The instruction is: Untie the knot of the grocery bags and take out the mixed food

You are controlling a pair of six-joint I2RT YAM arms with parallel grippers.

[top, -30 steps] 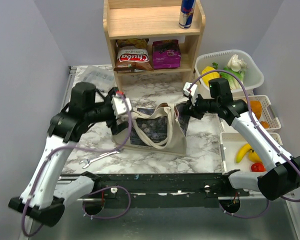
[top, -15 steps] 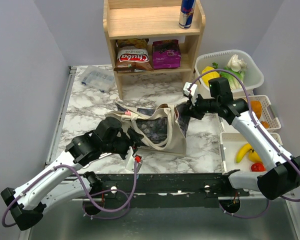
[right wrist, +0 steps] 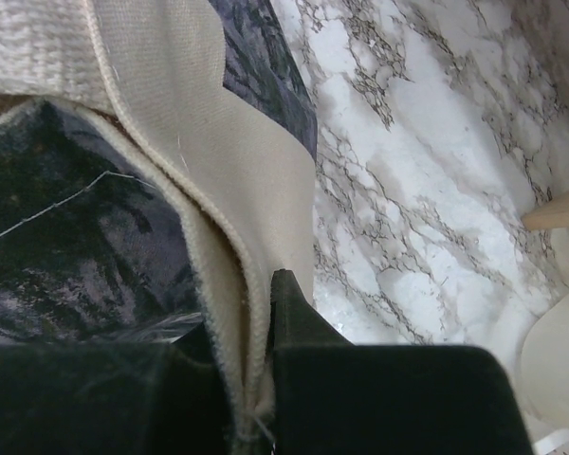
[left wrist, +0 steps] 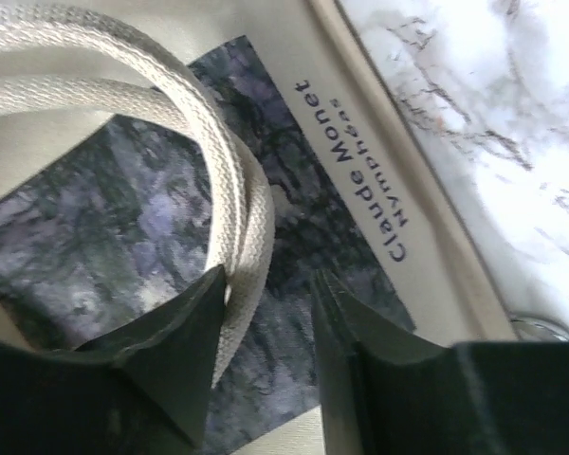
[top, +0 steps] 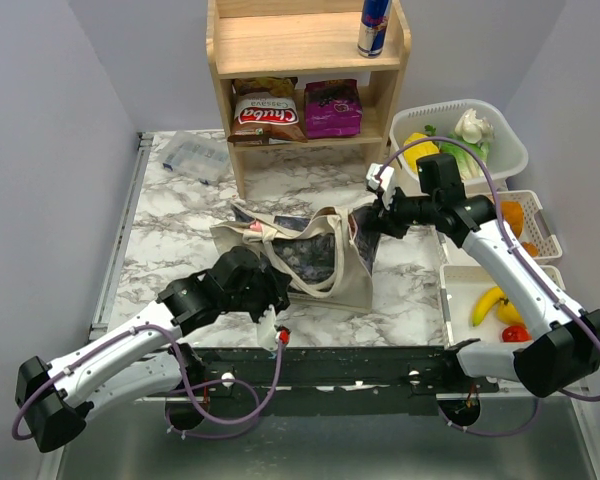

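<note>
The beige canvas tote [top: 315,270] with dark printed panels lies on the marble table. My left gripper [top: 278,288] hangs low over its front panel [left wrist: 294,218]. The jaws stand apart, and the tote's cream handle strap [left wrist: 232,218] runs against the left finger [left wrist: 185,332]. My right gripper [top: 372,225] is shut on the tote's right rim [right wrist: 237,303] and holds it up. A small scrap of pink [top: 252,228] shows at the tote's left mouth. The knot is hidden. A banana [top: 488,305] and a red pepper [top: 515,333] lie in a white tray.
A wooden shelf [top: 310,45] at the back holds a Chuba bag [top: 265,115], a purple bag [top: 332,108] and a can [top: 373,25]. A white basket [top: 508,140] of vegetables and small trays [top: 450,290] stand along the right. A clear box [top: 193,155] lies at the back left.
My left arm has swung from behind the tote's left side down to its front, and its jaws have narrowed around the handle strap. The right arm has stayed put.
</note>
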